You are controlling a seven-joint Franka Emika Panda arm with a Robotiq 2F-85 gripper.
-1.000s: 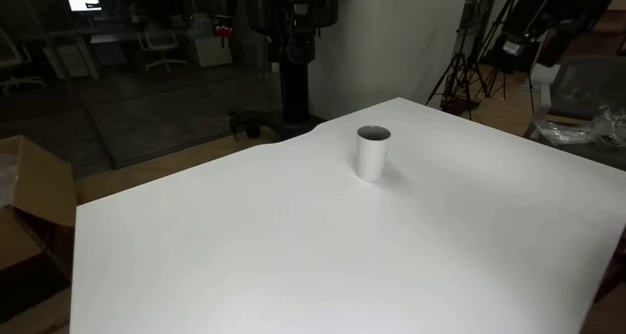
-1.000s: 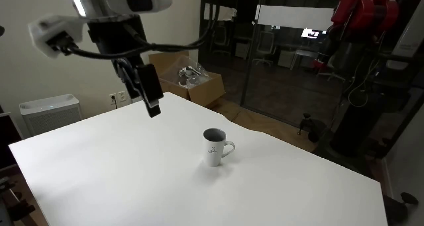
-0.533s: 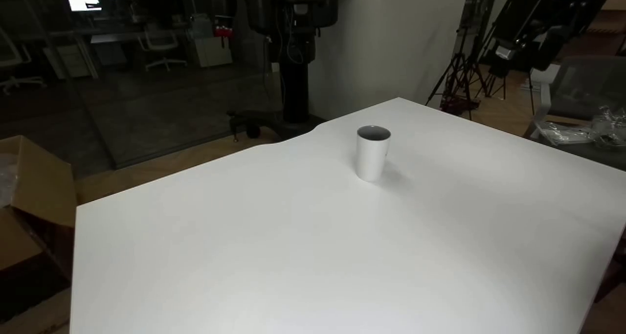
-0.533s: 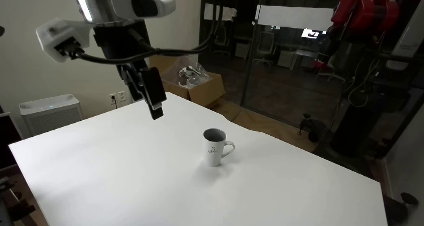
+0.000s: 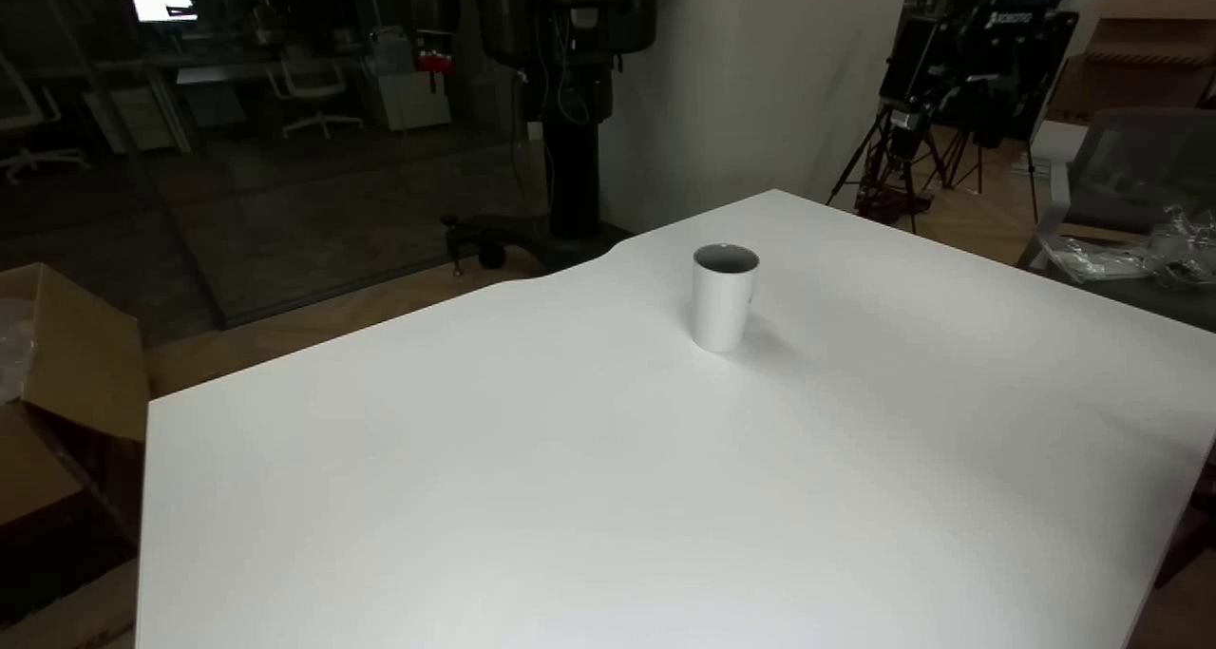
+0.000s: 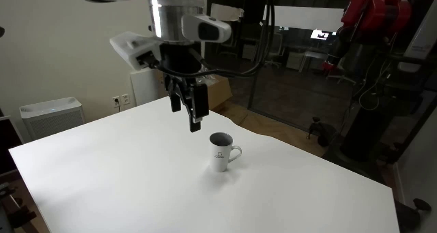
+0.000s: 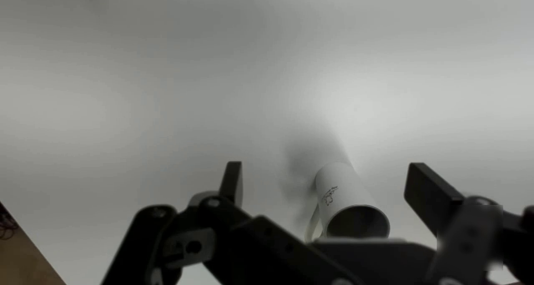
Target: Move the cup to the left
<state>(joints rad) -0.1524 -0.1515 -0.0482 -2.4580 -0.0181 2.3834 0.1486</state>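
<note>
The cup is a tall white mug with a grey inside, a small dark print and a handle. It stands upright on the white table in both exterior views [image 5: 722, 307] [image 6: 217, 158]. In the wrist view the cup [image 7: 344, 187] shows below the gripper, with its handle and part of its rim partly hidden by gripper parts. My gripper [image 6: 185, 116] is open and empty, pointing down above the table, beside and higher than the cup. In the wrist view the gripper [image 7: 323, 170] has its fingers wide apart, the cup seen between them. The gripper [image 5: 950, 136] also shows in an exterior view.
The white table [image 5: 475, 459] carries the cup. Its wavy edge [image 6: 252, 132] lies behind the cup in an exterior view. A cardboard box [image 6: 218, 91] stands on the floor beyond the table. A red robot [image 6: 375, 14] stands at the back. A cable [image 6: 239, 74] hangs from my wrist.
My gripper has moved toward the cup, rightward and slightly down in an exterior view, and it now points straighter down. Both fingers now show there. The cup has not moved.
</note>
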